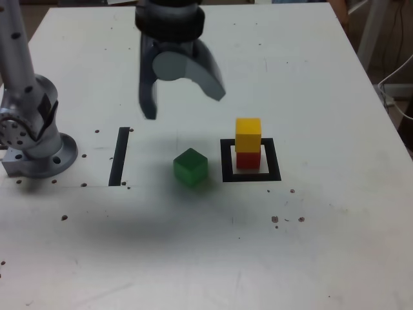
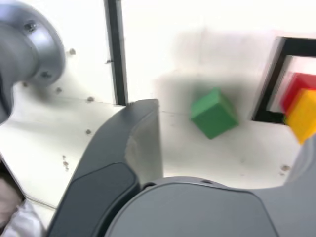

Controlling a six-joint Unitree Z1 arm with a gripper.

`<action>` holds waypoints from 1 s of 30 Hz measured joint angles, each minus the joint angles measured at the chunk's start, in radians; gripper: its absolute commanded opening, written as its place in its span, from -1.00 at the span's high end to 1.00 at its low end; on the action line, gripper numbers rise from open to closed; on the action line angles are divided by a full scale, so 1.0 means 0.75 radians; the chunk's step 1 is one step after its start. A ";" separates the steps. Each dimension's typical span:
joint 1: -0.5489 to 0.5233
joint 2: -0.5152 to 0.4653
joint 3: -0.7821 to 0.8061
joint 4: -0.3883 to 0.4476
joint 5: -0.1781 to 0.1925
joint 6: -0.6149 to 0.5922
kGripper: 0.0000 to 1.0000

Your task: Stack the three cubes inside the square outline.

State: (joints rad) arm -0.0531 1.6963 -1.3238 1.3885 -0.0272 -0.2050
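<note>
A white table [image 1: 335, 245] fills the exterior view, dotted with small holes. At the exterior view's left stands the arm's grey base [image 1: 35, 139]. High above the table hangs the gripper [image 1: 184, 103], its two dark fingers spread wide apart with nothing between them. A straight black stripe [image 1: 119, 156] lies on the table near the base. Toward the exterior view's right sits the square outline [image 1: 251, 175], black with a white centre. Inside it rests the red cube [image 1: 248, 159], and the yellow cube [image 1: 248, 134] sits squarely on top of it. The green cube [image 1: 190, 167] stands alone on the bare table, outside the outline, between it and the stripe, turned at an angle to them.
</note>
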 measured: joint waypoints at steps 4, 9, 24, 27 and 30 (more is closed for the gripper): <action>0.000 -0.008 0.044 -0.025 -0.029 -0.115 -0.99; 0.000 -0.003 0.101 -0.109 -0.101 -0.247 -0.99; -0.001 0.105 0.251 -0.368 -0.196 -0.412 -0.94; -0.001 0.113 0.264 -0.394 -0.196 -0.427 -0.94; 0.000 0.129 0.268 -0.411 -0.196 -0.441 -0.92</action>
State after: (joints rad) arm -0.0532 1.7932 -1.1227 1.0800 -0.1741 -0.5358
